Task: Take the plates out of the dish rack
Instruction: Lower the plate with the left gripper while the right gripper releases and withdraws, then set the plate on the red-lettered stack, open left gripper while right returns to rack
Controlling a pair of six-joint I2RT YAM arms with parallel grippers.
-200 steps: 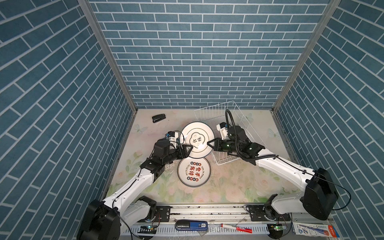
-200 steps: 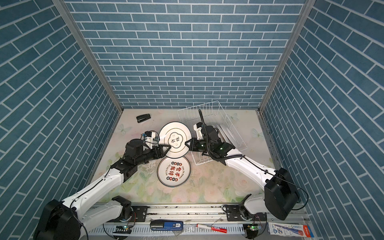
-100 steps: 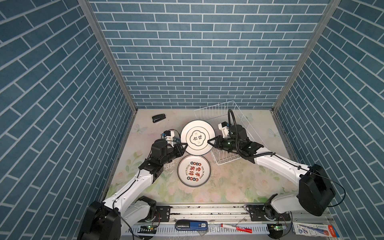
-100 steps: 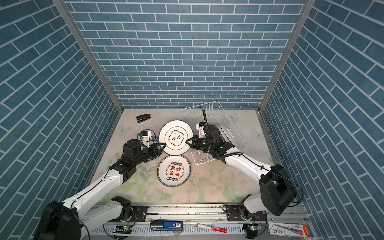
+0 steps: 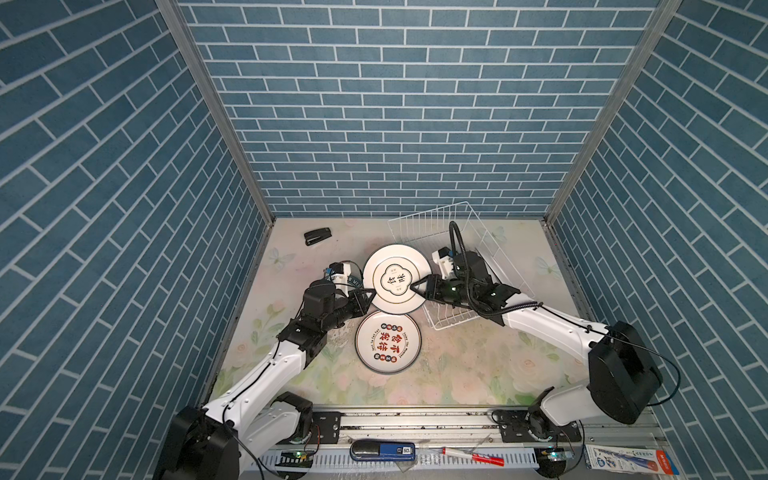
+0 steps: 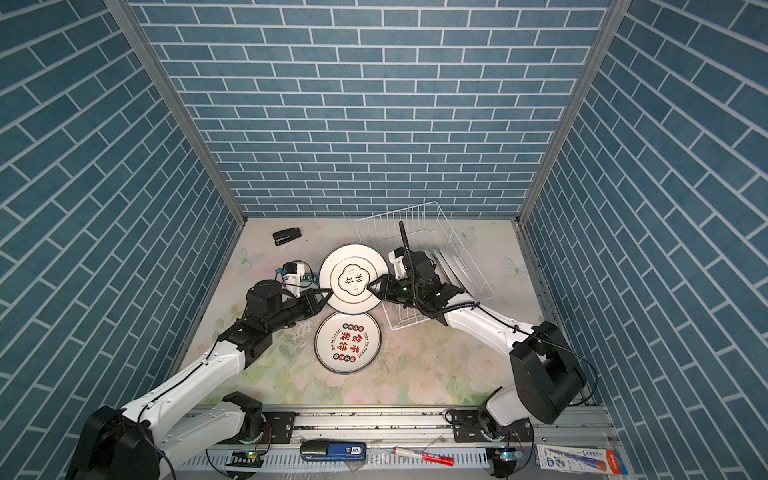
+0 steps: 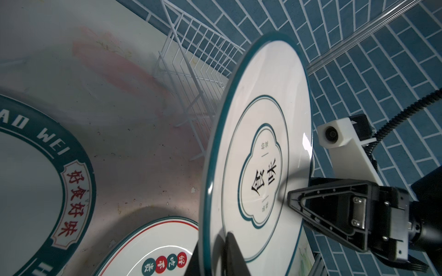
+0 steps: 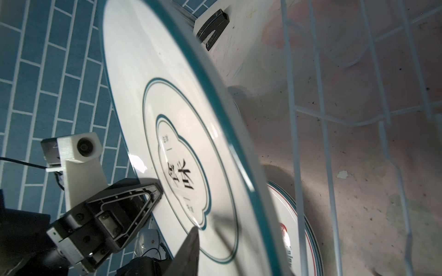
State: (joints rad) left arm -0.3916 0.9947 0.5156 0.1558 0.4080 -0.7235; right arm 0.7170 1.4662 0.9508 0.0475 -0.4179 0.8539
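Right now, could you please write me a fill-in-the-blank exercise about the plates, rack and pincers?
The left pincer grips the raised plate by its ___.
The flat plate shows black and ___ characters.
The stapler is ___ in colour.
The rack stands on the robot's ___ side.
Missing words: rim; red; black; right.

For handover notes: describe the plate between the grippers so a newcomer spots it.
In both top views, find the white wire dish rack. At its left edge, a plate hangs between left gripper and right gripper. Unlike the red-lettered plate beside it, it bears black characters inside a green lobed outline.
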